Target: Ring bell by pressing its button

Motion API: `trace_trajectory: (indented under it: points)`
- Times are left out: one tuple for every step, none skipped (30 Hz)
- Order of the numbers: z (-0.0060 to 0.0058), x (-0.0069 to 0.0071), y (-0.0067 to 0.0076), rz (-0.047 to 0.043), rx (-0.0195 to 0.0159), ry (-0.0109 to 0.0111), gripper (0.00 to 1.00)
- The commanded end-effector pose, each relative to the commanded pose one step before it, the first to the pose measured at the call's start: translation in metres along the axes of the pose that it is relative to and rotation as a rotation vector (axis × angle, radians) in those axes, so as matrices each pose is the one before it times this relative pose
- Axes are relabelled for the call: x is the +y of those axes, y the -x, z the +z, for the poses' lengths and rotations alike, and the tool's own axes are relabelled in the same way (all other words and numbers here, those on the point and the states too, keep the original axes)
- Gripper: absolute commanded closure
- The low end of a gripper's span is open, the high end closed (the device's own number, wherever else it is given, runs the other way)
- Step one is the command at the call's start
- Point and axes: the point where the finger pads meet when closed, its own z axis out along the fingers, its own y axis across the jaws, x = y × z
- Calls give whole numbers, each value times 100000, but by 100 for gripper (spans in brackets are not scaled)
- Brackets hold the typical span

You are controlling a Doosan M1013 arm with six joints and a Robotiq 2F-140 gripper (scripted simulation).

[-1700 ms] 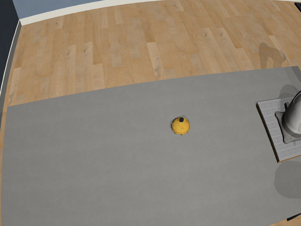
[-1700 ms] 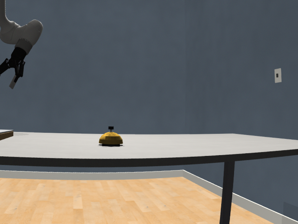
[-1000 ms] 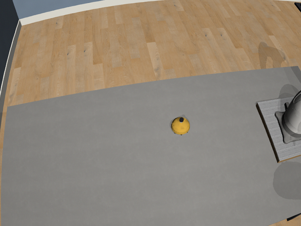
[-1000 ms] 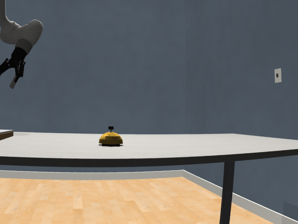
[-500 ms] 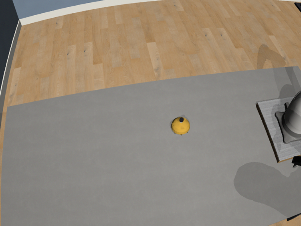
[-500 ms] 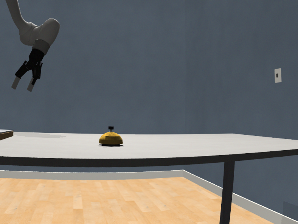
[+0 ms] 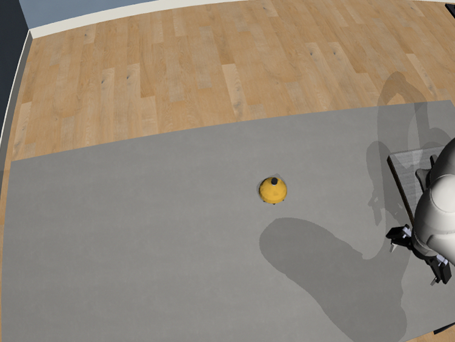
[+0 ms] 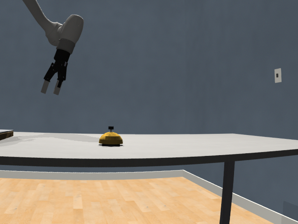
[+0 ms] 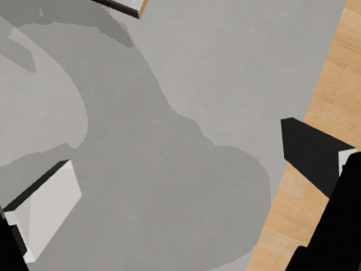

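The end effector [image 8: 50, 90] is hanging high above the surface [image 8: 168, 144], fingers apart and gripping nothing, well apart from the yellow bell [image 8: 110, 139] near mid-surface. Risk: an off-centre descent onto the button [image 8: 110, 128] is likely shoving the bell sideways.

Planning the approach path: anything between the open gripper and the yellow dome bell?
Nothing: top view shows only bare grey table and arm shadow between the black gripper and yellow dome bell.

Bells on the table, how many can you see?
1. A yellow bell sits near the middle of the grey table, its black button up. The open gripper hangs high off to one side. Nothing looks hidden.
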Motion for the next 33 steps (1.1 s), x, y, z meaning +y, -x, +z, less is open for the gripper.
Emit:
trace_trajectory:
  points:
    - [-383,-3485,2033,5988,-2961,994,0]
    - [-67,-668,357,1156,-560,127,0]
    - [-57,-592,313,1018,-491,107,0]
    - [-80,-877,455,1495,-717,148,0]
    - [-89,-1045,530,1763,-841,161,0]
    - [-82,-1037,516,1733,-820,144,0]
    - [-76,-1037,506,1716,-806,129,0]
    - [-70,-1044,500,1712,-799,115,0]
    - [-65,-1051,493,1706,-791,101,0]
    - [-59,-1057,486,1700,-782,87,0]
    - [-53,-1062,479,1694,-774,74,0]
    - [-48,-1069,472,1689,-766,61,0]
    - [-42,-1074,465,1681,-757,48,0]
    - [-37,-1080,458,1676,-749,35,0]
    - [-32,-1086,452,1670,-741,22,0]
    - [0,0,0,0,0,0,0]
    - [0,0,0,0,0,0,0]
    - [-65,-2927,1125,4409,-1930,-2,0]
    - [-8,-666,260,996,-431,-12,0]
    - [-5,-616,238,916,-395,-15,0]
    - [-6,-945,357,1397,-599,-31,0]
    - [-2,-1140,420,1672,-711,-48,0]
    - [3,-1125,406,1636,-691,-59,0]
    - [8,-1123,396,1619,-678,-70,0]
    - [13,-1129,389,1616,-672,-82,0]
    - [18,-1134,382,1610,-664,-93,0]
    - [23,-1138,375,1604,-656,-104,0]
    - [28,-1142,368,1597,-649,-114,0]
    - [32,-1147,360,1592,-642,-125,0]
    - [37,-1151,353,1585,-634,-136,0]
    - [42,-1155,346,1579,-626,-146,0]
    - [46,-1159,338,1573,-619,-156,0]
    - [0,0,0,0,0,0,0]
